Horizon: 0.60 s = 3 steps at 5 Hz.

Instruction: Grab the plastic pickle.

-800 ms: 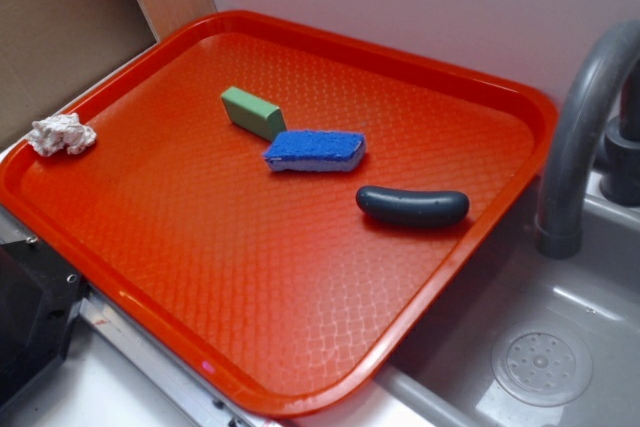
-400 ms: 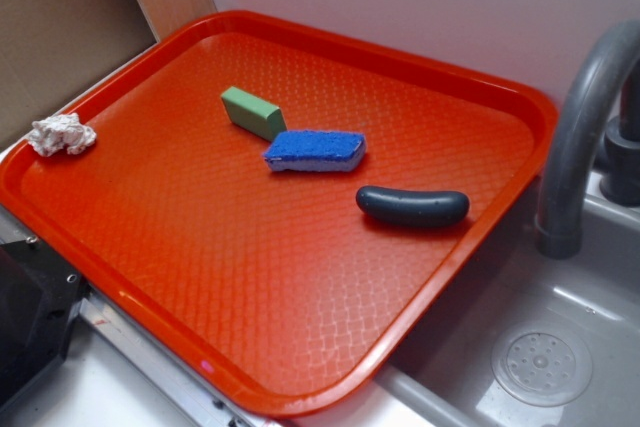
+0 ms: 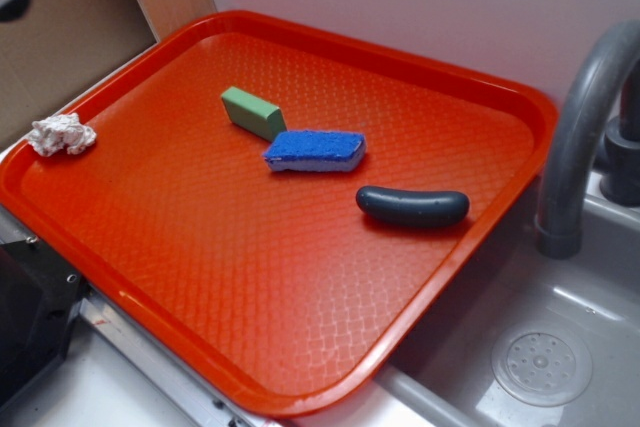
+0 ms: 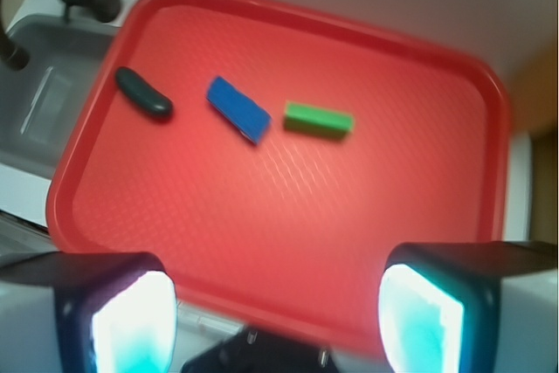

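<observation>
Plastic pickle [image 3: 413, 206] is what the tool [image 4: 278, 316] has to reach, and the tool hangs high over the near edge of the red tray [image 4: 288, 242], its two fingers [image 4: 131, 325] spread wide with nothing between them, well apart from every object. From the wrist view the pickle [image 4: 144, 93] lies flat at the tray's far left corner, near the raised rim beside the sink [image 3: 560, 347]. Its long sides look free, so I judge a grip across its width is possible. Just beside it comes the blue sponge [image 3: 315, 150], then the light green block [image 3: 253, 112], in a loose row. The grey faucet [image 3: 580, 127] rises close to that corner and narrows the room for descent; the rest of the tray lies open. A crumpled white wad [image 3: 62, 133] sits at the opposite rim, out of the way
</observation>
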Tool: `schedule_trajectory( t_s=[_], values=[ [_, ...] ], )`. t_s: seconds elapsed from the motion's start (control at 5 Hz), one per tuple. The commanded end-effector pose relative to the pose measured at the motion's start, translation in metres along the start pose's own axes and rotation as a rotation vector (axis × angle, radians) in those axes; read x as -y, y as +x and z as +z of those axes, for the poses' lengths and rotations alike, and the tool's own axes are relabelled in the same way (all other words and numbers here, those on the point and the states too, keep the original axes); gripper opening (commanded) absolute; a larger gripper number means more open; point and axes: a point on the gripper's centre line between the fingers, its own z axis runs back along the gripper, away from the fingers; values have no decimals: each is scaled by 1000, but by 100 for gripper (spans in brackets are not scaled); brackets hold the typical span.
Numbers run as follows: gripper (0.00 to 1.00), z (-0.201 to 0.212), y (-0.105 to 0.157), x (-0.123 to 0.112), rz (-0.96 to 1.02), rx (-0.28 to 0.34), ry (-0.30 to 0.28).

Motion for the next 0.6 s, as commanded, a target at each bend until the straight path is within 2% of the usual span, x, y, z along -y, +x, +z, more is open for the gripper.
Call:
schedule_trajectory(
  t_s=[0.0,0.2,0.4],
  values=[
    [100,-62,60,53,-366,76,-148],
    [100,-96,82,85,-518,59,-149],
    [100,-135,90,112,-591,-18,-182]
  ],
)
